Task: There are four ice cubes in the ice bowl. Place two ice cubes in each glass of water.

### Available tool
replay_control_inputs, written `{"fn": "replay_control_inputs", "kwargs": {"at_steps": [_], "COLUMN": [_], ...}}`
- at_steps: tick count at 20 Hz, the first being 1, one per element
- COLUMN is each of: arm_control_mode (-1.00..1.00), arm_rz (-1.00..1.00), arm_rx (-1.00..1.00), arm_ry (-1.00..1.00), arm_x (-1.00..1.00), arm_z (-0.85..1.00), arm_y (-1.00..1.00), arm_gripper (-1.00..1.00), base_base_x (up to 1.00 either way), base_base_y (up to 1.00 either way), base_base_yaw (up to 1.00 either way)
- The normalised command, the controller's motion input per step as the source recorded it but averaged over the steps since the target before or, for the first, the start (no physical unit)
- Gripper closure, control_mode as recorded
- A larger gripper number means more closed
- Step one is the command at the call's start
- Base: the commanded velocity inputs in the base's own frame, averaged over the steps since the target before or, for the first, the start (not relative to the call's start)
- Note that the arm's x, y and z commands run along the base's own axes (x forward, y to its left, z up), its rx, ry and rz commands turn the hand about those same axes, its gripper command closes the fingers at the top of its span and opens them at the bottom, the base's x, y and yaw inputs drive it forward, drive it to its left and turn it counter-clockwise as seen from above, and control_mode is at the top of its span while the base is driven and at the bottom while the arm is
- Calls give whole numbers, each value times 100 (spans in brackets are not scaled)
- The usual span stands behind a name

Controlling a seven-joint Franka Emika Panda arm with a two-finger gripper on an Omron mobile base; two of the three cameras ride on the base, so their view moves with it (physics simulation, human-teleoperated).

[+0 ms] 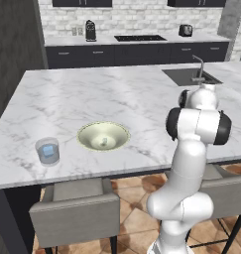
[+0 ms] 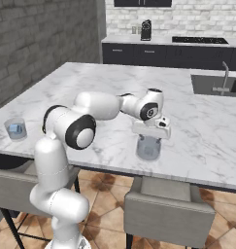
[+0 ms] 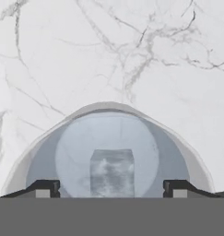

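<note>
A grey stool (image 2: 165, 206) stands nearest the lens, tucked under the marble island counter (image 1: 117, 94) on which everything sits. Above the counter's near edge the white arm's gripper (image 2: 149, 137) hangs directly over one glass of water (image 2: 148, 148), jaws spread wide and holding nothing. The hand view looks straight down into this glass (image 3: 109, 152), where one ice cube (image 3: 112, 173) lies at the bottom between the two dark fingertips (image 3: 44, 188). Along the same near edge, the ice bowl (image 1: 103, 136) sits well apart from that glass, a small pale lump inside it too blurred to make out. Just left of the bowl stands the second glass of water (image 1: 47, 151), with a pale blue cube (image 1: 48, 150) inside
</note>
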Motion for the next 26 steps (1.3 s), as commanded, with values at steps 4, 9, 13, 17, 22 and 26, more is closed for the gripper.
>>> {"fn": "replay_control_inputs", "kwargs": {"at_steps": [4,9,13,17,22,26], "arm_control_mode": [-100,-100,-100,-100,-100,-100], "arm_rz": [0,0,0,0,0,0], "arm_rx": [0,0,0,0,0,0], "arm_ry": [0,0,0,0,0,0], "arm_x": [13,32,13,0,1,0], "arm_z": [-8,-27,-19,-1,0,8], "arm_y": [33,64,49,25,38,40], "arm_gripper": [-100,-100,-100,100,100,100], "base_base_x": [0,0,0,0,0,0], "base_base_y": [0,0,0,0,0,0], "base_base_yaw": [0,0,0,0,0,0]}}
